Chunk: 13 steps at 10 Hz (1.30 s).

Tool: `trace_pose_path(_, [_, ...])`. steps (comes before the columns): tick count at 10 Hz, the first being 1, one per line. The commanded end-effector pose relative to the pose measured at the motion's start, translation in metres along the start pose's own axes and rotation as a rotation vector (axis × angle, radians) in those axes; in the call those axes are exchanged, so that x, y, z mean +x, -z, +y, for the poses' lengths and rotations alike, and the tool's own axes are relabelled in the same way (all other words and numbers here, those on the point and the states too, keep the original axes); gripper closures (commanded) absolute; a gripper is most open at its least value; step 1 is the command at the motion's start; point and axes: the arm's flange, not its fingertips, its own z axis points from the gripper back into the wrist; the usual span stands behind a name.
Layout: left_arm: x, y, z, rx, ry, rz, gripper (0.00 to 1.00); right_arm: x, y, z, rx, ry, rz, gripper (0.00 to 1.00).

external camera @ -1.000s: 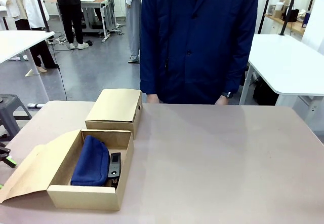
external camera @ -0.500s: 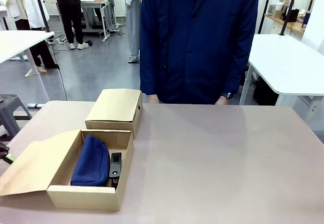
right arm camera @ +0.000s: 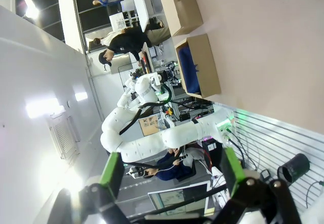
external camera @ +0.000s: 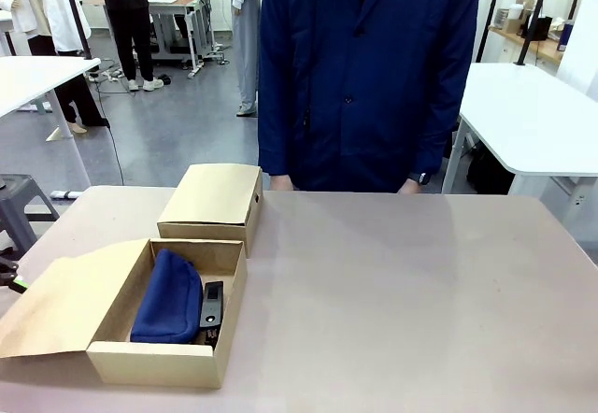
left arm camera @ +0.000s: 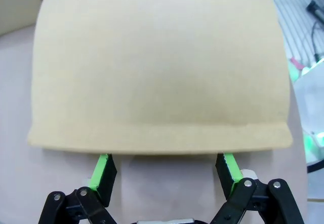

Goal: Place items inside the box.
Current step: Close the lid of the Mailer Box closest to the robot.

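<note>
Open box [external camera: 163, 362], its flap [left arm camera: 159, 67] just ahead of the wide, empty left gripper [left arm camera: 164, 171], holds navy pouch [external camera: 169, 297] and what appears a black stapler [external camera: 212, 305]; right gripper [right arm camera: 169, 171] wide, well apart.

Navy blue pouch [external camera: 168, 307] and black stapler [external camera: 212, 304] lie in a tan cardboard box [external camera: 159, 362] on a pinkish-beige desk [external camera: 402, 301].

I see the stapler [external camera: 212, 305] partly hidden beside the pouch [external camera: 169, 297]; the box flap [left arm camera: 159, 67] is just ahead of my left claw's fingertips [left arm camera: 104, 164].
</note>
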Motion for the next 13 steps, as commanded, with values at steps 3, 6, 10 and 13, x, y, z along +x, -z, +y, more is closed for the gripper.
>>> trace_pose_path(3, [-0.025, 0.05, -0.008, -0.089, 0.123, -0.143, 0.0, 0.0, 0.001, 0.003, 0.023, -0.01, -0.003, 0.0])
trace_pose_path(6, [-0.006, 0.047, -0.011, -0.056, 0.156, -0.302, 0.0, 0.0, 0.001, 0.003, 0.023, -0.01, -0.003, 0.0])
trace_pose_path(10, [0.056, 0.032, -0.028, 0.062, 0.247, -0.535, 0.0, 0.0, 0.001, 0.003, 0.023, -0.01, -0.003, 0.0])
trace_pose_path(13, [0.116, 0.051, -0.034, 0.036, 0.287, -0.604, 0.0, 0.0, 0.001, 0.003, 0.023, -0.01, -0.003, 0.0])
